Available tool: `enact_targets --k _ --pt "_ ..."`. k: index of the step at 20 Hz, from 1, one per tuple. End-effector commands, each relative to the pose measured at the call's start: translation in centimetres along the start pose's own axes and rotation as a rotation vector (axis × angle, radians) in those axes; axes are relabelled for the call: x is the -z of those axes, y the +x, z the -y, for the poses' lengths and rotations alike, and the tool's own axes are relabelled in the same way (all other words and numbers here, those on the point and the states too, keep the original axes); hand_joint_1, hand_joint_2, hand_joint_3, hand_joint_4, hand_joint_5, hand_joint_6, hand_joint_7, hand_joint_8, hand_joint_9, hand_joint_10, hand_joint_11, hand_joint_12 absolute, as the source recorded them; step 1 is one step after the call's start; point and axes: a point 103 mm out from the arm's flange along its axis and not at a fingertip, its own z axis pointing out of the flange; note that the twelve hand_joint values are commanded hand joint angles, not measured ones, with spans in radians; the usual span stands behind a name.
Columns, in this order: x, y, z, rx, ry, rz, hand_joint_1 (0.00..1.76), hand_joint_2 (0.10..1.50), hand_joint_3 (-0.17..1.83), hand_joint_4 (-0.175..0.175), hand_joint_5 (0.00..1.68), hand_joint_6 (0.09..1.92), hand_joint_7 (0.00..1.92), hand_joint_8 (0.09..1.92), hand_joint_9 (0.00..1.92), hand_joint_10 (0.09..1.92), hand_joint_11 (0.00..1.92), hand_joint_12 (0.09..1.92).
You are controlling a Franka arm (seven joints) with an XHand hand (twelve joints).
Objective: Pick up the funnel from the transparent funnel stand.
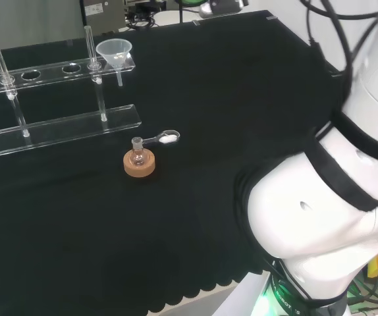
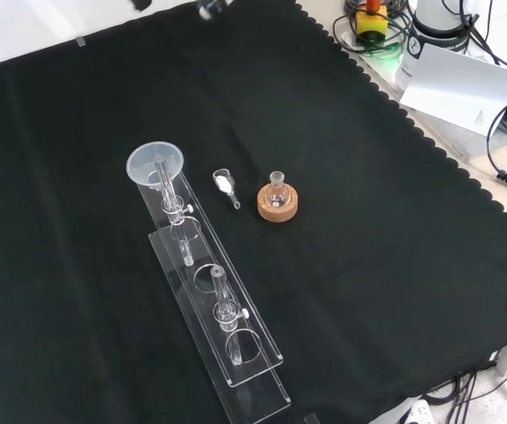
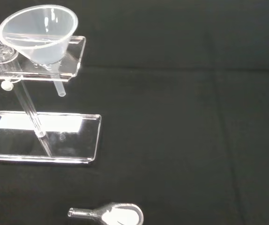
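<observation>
A clear plastic funnel (image 1: 114,49) sits in the end hole of the transparent stand's upper shelf (image 1: 57,68), its stem hanging through. In the front view the funnel (image 2: 155,163) is at the far end of the stand (image 2: 236,353), which runs toward the near edge. The wrist view looks at the funnel (image 3: 38,33) and the stand's base plate (image 3: 41,136) from some distance. A small blurred part of the hand (image 2: 208,9) shows at the front view's top edge, well away from the funnel.
A small glass flask on a cork ring (image 1: 139,163) stands near the stand, with a glass scoop of white powder (image 1: 166,138) beside it. The arm's white links (image 1: 321,210) take up the head view's right. Cables and a paper sheet (image 2: 461,88) lie beyond the cloth.
</observation>
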Motion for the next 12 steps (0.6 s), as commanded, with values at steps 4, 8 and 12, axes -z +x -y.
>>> enact_targets --k 4,8,12 --pt "-4.3 2.8 -8.7 0.128 0.071 0.028 0.05 1.08 0.36 -0.006 0.16 0.09 0.08 0.51 0.21 0.62 0.04 1.38" --pt "-5.4 3.8 -9.8 0.154 0.080 0.019 0.05 1.08 0.35 -0.006 0.16 0.09 0.07 0.51 0.21 0.62 0.04 1.38" --pt "-6.0 4.6 -10.9 0.168 0.102 0.037 0.07 1.07 0.34 -0.005 0.16 0.09 0.08 0.51 0.22 0.62 0.04 1.38"
